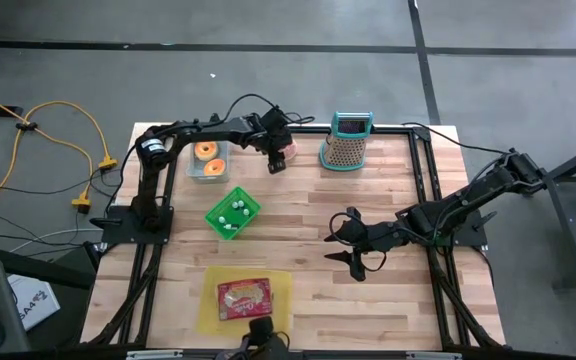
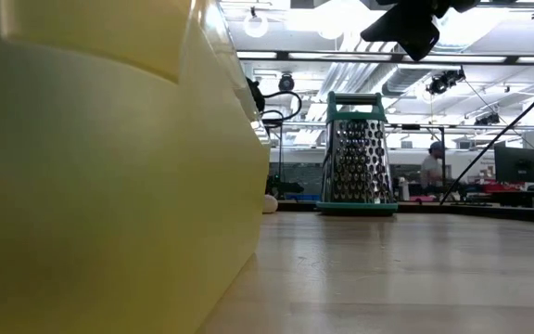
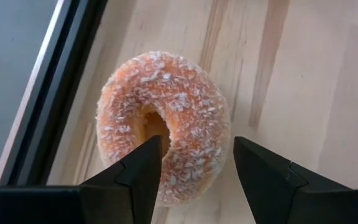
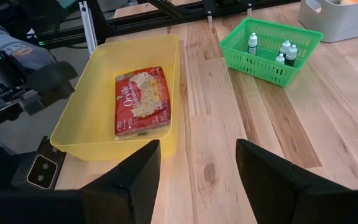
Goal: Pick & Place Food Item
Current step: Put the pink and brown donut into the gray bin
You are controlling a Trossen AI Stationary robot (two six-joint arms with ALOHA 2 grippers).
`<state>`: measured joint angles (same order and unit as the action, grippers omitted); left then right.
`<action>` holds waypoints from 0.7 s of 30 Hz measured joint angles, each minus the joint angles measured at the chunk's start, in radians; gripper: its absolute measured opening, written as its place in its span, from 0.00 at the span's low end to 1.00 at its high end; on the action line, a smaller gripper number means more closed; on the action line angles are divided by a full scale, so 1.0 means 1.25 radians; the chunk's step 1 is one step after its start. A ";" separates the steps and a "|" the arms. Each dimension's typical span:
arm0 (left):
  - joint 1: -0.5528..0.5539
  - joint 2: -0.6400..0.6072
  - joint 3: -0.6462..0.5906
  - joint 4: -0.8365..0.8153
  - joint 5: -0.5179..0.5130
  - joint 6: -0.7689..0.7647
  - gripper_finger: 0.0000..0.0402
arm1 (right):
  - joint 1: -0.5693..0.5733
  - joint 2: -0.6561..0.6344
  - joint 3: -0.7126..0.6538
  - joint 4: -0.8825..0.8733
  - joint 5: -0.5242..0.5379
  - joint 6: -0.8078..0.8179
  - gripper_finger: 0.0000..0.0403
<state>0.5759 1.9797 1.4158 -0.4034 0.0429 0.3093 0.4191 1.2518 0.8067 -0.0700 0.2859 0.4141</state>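
In the high view, bare bench (image 1: 298, 290) runs through the middle and lower right of the frame, wide enough for a gripper to pass. The right gripper (image 1: 352, 247) hangs there, jaws apart, nothing beside it. Obstacles crowd the upper part: the grater (image 1: 348, 141) stands at upper centre, the grey bin (image 1: 209, 160) at upper left, and the left gripper (image 1: 277, 158) sits between them over the donut (image 3: 164, 123), jaws parted, near the dark frame rail (image 3: 55, 93) at the bench edge. The green basket (image 1: 233, 212) blocks left of centre. The yellow tray (image 1: 243, 297) fills the lower left.
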 joint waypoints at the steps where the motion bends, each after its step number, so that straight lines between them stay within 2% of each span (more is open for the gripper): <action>1: 0.001 0.000 0.000 0.000 -0.001 -0.006 0.47 | 0.000 0.000 0.000 0.000 0.000 0.000 0.49; 7: -0.005 0.010 0.001 -0.008 -0.058 -0.009 0.47 | 0.000 0.000 0.000 0.001 0.000 0.000 0.49; 21: -0.014 0.010 0.001 -0.046 -0.054 0.000 0.47 | 0.000 0.000 0.000 0.000 0.000 0.000 0.49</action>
<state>0.5579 1.9926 1.4174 -0.4614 -0.0242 0.3092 0.4191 1.2514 0.8069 -0.0696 0.2859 0.4141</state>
